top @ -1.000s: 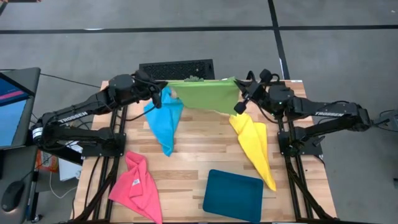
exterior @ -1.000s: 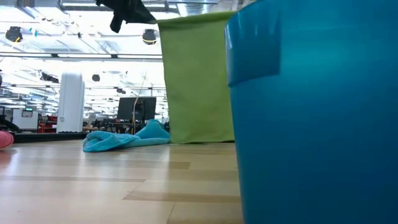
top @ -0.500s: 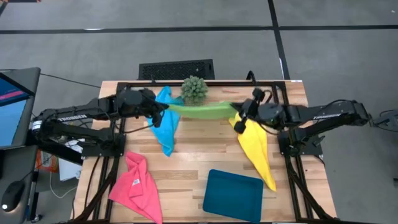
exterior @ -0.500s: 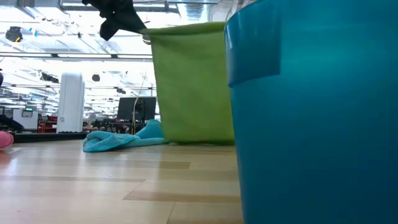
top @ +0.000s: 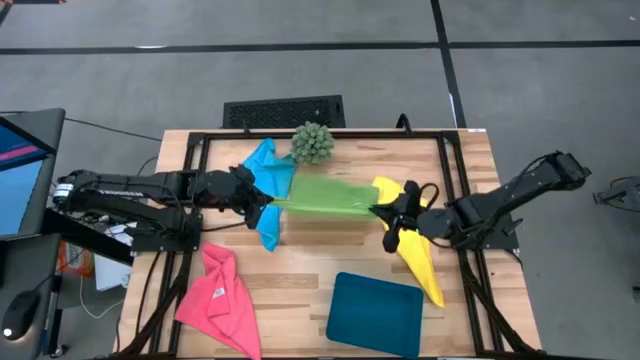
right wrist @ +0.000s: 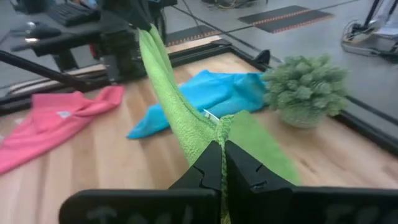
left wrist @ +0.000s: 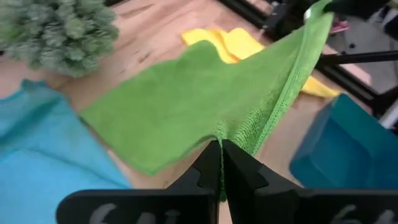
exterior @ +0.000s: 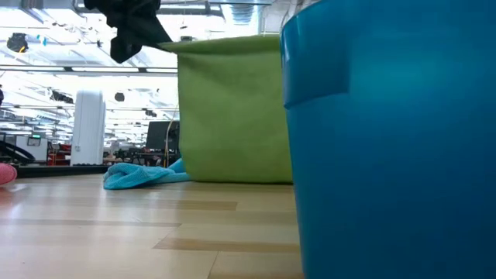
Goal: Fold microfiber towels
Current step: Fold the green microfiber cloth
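Hanging limp between both arms above the table's middle, the green towel [top: 322, 195] looks light and floppy (best taken by corners); left gripper [top: 266, 205] and right gripper [top: 385, 213] each pinch a top corner.

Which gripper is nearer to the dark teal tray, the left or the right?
The right gripper, shut on the green towel just above the tray in the high view. The left gripper is farther, beside the blue towel.

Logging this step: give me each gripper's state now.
Left gripper: shut on the green towel.
Right gripper: shut on the green towel's other corner.
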Action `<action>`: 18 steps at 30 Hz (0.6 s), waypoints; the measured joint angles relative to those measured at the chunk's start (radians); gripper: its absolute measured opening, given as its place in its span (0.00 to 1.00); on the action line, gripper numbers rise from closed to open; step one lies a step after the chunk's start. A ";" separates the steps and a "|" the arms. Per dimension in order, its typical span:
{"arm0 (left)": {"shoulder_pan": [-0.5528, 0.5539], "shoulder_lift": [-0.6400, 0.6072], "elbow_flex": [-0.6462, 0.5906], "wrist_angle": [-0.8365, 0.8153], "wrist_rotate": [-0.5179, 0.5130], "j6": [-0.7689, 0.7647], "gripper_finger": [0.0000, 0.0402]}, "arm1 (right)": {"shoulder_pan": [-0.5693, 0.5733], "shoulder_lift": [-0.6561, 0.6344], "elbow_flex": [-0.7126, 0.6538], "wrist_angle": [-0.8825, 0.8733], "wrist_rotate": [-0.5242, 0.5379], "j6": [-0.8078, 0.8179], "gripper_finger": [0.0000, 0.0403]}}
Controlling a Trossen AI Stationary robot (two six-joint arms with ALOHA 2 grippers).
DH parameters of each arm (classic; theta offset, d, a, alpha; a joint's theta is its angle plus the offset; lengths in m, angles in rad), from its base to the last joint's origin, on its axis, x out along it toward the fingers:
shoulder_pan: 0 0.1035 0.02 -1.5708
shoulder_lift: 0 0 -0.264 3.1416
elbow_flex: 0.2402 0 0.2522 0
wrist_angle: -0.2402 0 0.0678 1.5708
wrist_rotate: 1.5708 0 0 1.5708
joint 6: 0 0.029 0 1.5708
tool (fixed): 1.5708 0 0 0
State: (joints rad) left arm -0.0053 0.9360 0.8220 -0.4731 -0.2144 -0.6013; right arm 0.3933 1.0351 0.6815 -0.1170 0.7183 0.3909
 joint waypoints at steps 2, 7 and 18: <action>-0.010 0.000 -0.006 -0.005 -0.034 -0.014 0.00 | 0.019 0.000 0.000 -0.007 0.036 0.019 0.07; 0.007 0.028 -0.007 -0.012 -0.139 -0.013 0.00 | 0.008 0.000 0.001 -0.087 0.130 0.086 0.07; 0.104 0.260 -0.007 0.056 -0.110 0.067 0.00 | -0.096 0.111 0.002 -0.196 0.129 0.239 0.07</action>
State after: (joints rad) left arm 0.0990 1.1960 0.8150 -0.4176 -0.3244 -0.5339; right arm 0.2977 1.1466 0.6839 -0.3126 0.8471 0.6298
